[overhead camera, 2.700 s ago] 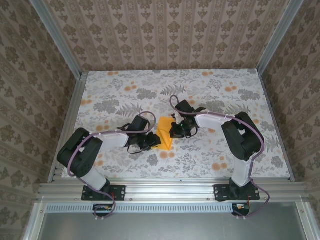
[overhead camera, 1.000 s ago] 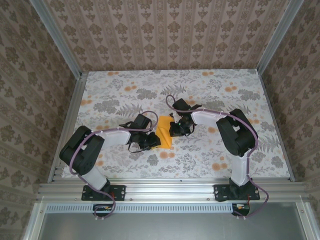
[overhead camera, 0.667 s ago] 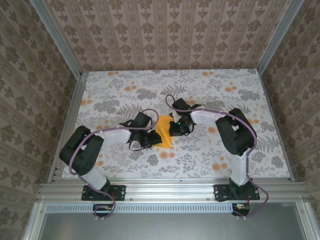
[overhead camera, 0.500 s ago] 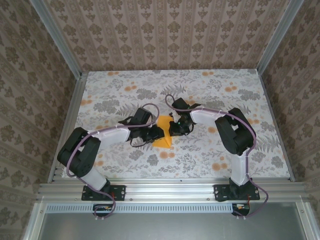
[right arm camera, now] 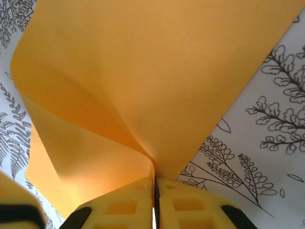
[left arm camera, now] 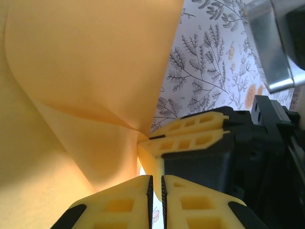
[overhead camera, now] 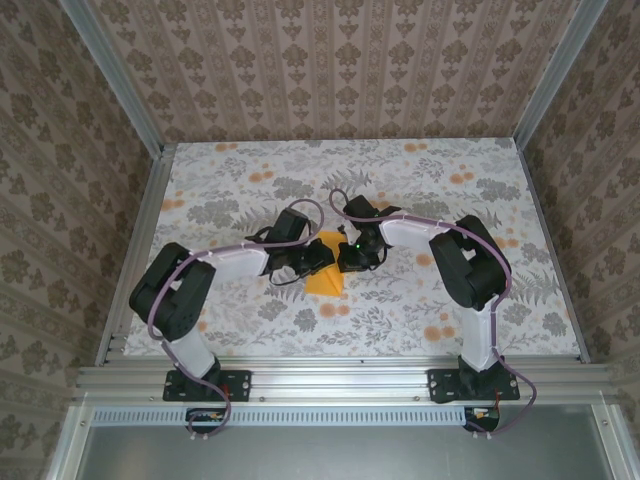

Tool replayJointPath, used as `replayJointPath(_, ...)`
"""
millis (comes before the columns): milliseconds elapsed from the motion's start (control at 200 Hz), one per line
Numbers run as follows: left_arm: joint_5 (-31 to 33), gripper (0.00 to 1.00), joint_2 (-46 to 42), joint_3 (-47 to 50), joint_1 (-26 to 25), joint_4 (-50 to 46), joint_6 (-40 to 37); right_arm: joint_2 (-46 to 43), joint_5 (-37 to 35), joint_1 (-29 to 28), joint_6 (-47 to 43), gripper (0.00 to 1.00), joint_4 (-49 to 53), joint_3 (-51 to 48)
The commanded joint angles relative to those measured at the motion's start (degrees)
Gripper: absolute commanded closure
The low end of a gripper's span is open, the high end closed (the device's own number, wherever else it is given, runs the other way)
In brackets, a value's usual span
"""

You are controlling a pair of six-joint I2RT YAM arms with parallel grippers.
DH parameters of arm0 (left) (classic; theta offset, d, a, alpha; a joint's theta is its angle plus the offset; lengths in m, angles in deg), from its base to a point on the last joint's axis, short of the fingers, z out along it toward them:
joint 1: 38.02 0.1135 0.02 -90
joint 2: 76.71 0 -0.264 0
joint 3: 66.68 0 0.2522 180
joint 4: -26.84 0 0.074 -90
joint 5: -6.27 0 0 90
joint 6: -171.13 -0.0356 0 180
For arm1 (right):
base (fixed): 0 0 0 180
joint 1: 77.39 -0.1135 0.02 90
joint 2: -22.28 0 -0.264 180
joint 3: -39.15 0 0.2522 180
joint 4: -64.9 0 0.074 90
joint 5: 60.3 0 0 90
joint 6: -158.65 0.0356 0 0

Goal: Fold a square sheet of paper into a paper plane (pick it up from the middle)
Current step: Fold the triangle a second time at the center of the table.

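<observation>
Clamping the square sheet of paper (right arm camera: pixel 143 86), the right fingers (right arm camera: pixel 186 205) are pressed together, and a pinched ridge of the sheet runs into the slit between them. The left fingers (left arm camera: pixel 114 207) are also pressed together, just beside the right pair. Whether any paper sits in their slit cannot be told.

Hazards from this state:

1. Collision. The two sets of fingers work almost tip to tip. A small sideways correction by either arm is likely to knock one against the other and shift the grip.
2. Tearing. The paper looks thin. If both pairs grip it and the arms pull apart, the sheet is likely to rip at the pinch.
3. Slipping. The right fingers grip only a narrow strip, so a quick lift may pull the sheet free.
4. Skewed crease. Beyond the pinch the sheet rises in a soft curved loop, not a flat fold. Pressing it down now may set the crease off-line.
5. Dragging. In the top view the sheet's near corner appears to lie on the bench (right arm camera: pixel 267 119). Friction there may twist the sheet.
</observation>
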Motion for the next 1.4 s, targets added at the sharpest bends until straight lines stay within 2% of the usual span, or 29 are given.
replayJointPath(0, 1.01, 0.85, 1.64, -2.07, 0.59, -0.72, 0.47, 3.92, -4.44, -0.40, -0.44, 0.89, 3.71, -1.56)
replayJointPath(315, 3.66, 0.87, 3.14, -1.79, 0.58, -3.79, -0.43, 4.24, -4.45, -0.39, -0.23, 0.88, 3.89, -1.30)
replayJointPath(940, 4.98, 0.87, 4.64, -1.82, 0.58, -5.07, -0.59, 5.66, -4.69, -0.40, 0.35, 0.81, 5.09, -0.11)
replayJointPath(1395, 5.47, 0.87, 5.42, -1.77, 0.49, -5.84, -0.31, 6.79, -5.94, -0.40, 1.00, 0.80, 6.05, 0.29)
